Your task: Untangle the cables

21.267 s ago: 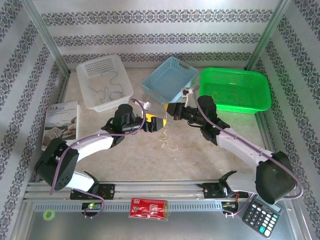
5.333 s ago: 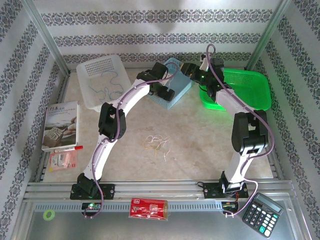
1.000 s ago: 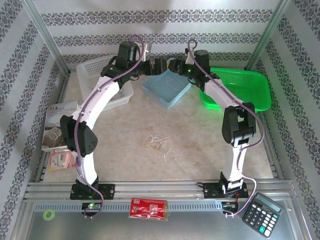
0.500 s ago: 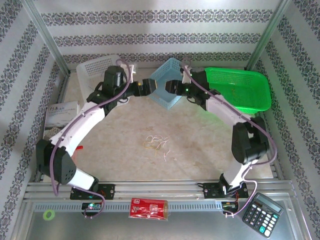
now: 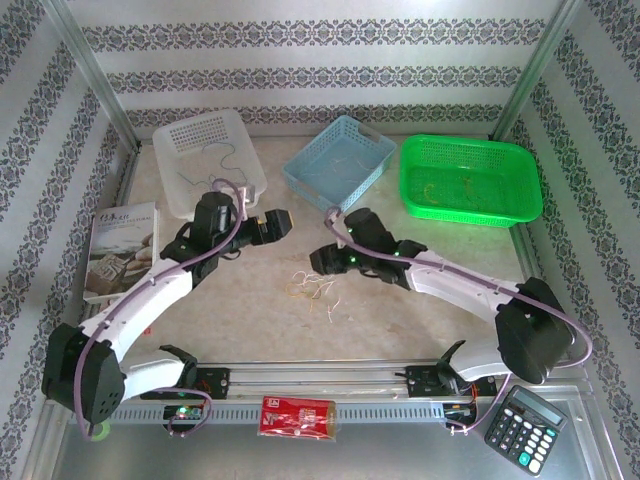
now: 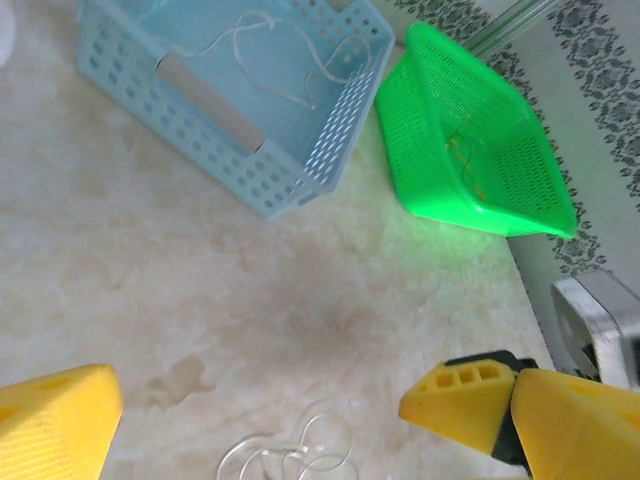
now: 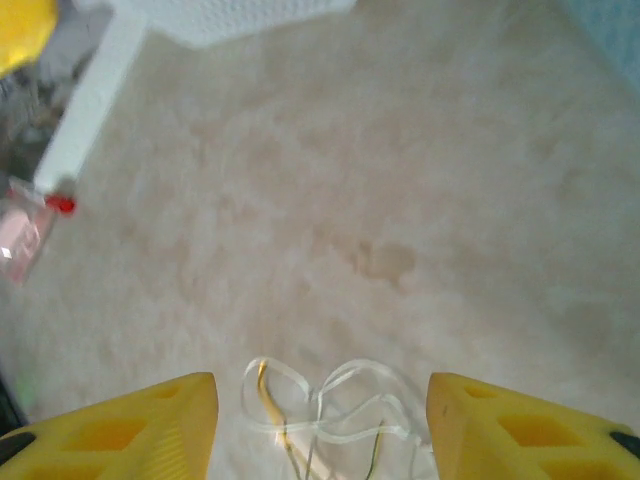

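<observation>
A small tangle of thin pale and yellow-green cables [image 5: 313,288] lies on the beige table [image 5: 400,320] between both arms. My left gripper [image 5: 277,223] hovers just behind and left of it, open. In the left wrist view its yellow fingers [image 6: 478,404] stand wide apart and empty, with the cables [image 6: 296,456] at the bottom edge. My right gripper [image 5: 317,262] sits right behind the tangle, also open. Pale loops and a yellow strand of the cables [image 7: 330,415] lie between and just ahead of its fingers [image 7: 520,432], untouched.
Three baskets line the back: a white one [image 5: 205,160] holding a dark blue wire [image 5: 215,175], a blue one [image 5: 338,165] with a pale wire [image 6: 290,60], and a green one [image 5: 470,180]. A book [image 5: 120,250] lies left, a calculator [image 5: 525,430] near right.
Both arms have swung down from beside the blue basket at the back toward the tangle in the middle of the table. The tangle has not moved.
</observation>
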`<state>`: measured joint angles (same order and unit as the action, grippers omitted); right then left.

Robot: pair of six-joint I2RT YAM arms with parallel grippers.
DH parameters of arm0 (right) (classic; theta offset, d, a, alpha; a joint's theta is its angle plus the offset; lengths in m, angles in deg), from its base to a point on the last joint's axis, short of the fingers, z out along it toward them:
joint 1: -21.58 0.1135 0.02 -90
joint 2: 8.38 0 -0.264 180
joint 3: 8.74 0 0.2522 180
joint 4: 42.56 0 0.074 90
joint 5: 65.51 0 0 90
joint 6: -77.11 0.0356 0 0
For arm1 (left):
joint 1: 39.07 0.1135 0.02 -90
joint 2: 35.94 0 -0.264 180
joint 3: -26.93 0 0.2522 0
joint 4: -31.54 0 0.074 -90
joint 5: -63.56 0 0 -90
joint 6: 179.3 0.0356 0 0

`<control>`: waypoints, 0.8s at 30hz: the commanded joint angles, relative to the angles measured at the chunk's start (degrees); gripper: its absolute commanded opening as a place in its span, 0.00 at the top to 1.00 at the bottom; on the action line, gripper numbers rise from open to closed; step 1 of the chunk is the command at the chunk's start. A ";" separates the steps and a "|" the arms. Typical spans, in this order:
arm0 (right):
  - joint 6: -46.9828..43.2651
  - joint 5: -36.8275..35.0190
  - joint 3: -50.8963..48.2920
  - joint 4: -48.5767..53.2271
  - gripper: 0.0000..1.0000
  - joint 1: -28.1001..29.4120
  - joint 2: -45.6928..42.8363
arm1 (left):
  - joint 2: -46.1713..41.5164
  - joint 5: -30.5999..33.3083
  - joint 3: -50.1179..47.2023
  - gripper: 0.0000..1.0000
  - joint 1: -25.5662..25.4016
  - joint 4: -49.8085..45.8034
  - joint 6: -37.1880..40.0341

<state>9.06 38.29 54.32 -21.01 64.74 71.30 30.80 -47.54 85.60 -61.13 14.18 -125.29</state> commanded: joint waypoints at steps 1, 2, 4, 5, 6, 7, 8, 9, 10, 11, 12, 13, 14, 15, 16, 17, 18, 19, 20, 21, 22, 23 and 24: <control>-1.40 -5.40 -1.31 3.71 0.47 4.19 -1.67 | -2.45 1.46 -4.02 0.00 -0.22 2.63 -2.37; -0.58 -5.39 -1.87 3.72 0.48 5.31 -1.84 | -3.06 1.85 -5.04 0.00 -0.13 2.46 -2.42; 1.57 -5.87 -2.94 4.02 0.50 7.98 -1.99 | -4.60 2.50 -7.16 0.00 -0.19 2.59 -2.77; 2.60 -6.38 -3.42 4.08 0.51 9.13 -2.06 | -5.22 2.86 -7.87 0.00 -0.21 2.38 -2.78; 3.87 -7.14 -3.96 4.24 0.53 10.61 -2.18 | -5.75 3.41 -8.56 0.00 -0.17 1.96 -2.83; 5.28 -8.10 -4.48 4.18 0.54 12.08 -2.24 | -6.30 3.93 -9.13 0.00 -0.18 1.80 -3.00; 6.61 -8.78 -4.97 4.08 0.55 13.21 -2.02 | -6.74 4.41 -9.64 0.00 -0.21 1.88 -3.24; 8.14 -9.54 -5.34 3.98 0.56 14.55 -1.65 | -7.18 4.86 -10.28 0.00 -0.18 2.30 -3.71; 9.25 -10.40 -5.52 3.97 0.57 15.84 -1.02 | -7.41 5.01 -10.76 0.00 -0.18 2.89 -4.15; 10.07 -11.35 -5.63 4.10 0.58 16.88 -0.37 | -7.51 5.22 -11.11 0.00 -0.10 3.27 -4.63; 11.13 -12.49 -5.55 4.27 0.58 17.97 0.45 | -7.58 5.41 -11.33 0.00 -0.09 3.58 -4.94; 12.05 -13.40 -5.46 4.50 0.59 18.79 1.36 | -7.48 5.62 -11.46 0.00 -0.13 3.83 -5.27; 12.91 -13.83 -5.49 4.31 0.60 19.23 2.30 | -7.48 5.72 -11.44 0.00 -0.11 4.10 -5.49; 13.77 -14.25 -5.21 4.33 0.61 19.69 3.50 | -7.42 6.03 -11.55 0.00 -0.11 4.36 -5.70; 14.34 -14.77 -4.95 4.33 0.62 20.15 4.76 | -7.50 6.31 -11.42 0.00 -0.10 4.54 -5.80; 14.85 -15.16 -4.62 4.33 0.64 20.49 5.78 | -7.50 6.56 -11.36 0.00 -0.12 4.64 -5.93; 15.40 -15.80 -4.28 4.32 0.64 20.71 7.01 | -7.52 6.75 -11.34 0.00 -0.10 4.82 -5.92; 15.97 -16.29 -3.98 4.41 0.66 20.82 8.20 | -7.55 6.81 -11.23 0.00 -0.13 4.92 -5.92; 16.14 -16.52 -3.82 4.51 0.66 20.83 8.88 | -7.59 6.87 -11.23 0.00 -0.12 4.91 -5.96; 16.52 -17.30 -3.60 4.68 0.67 20.83 9.81 | -7.68 7.04 -11.18 0.00 -0.09 5.07 -5.96; 16.86 -18.12 -3.53 4.55 0.67 20.83 10.45 | -7.77 7.08 -11.22 0.00 -0.17 5.17 -5.97; 17.03 -18.63 -3.44 4.54 0.67 20.78 10.98 | -7.88 7.13 -11.24 0.00 -0.11 5.27 -5.94; 17.11 -19.06 -3.18 4.53 0.67 20.73 11.51 | -7.87 7.16 -11.25 0.00 -0.08 5.31 -5.89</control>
<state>23.97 23.04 49.47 -17.19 85.11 81.88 23.94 -41.36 74.32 -61.13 17.00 -130.36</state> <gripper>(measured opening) 0.327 0.997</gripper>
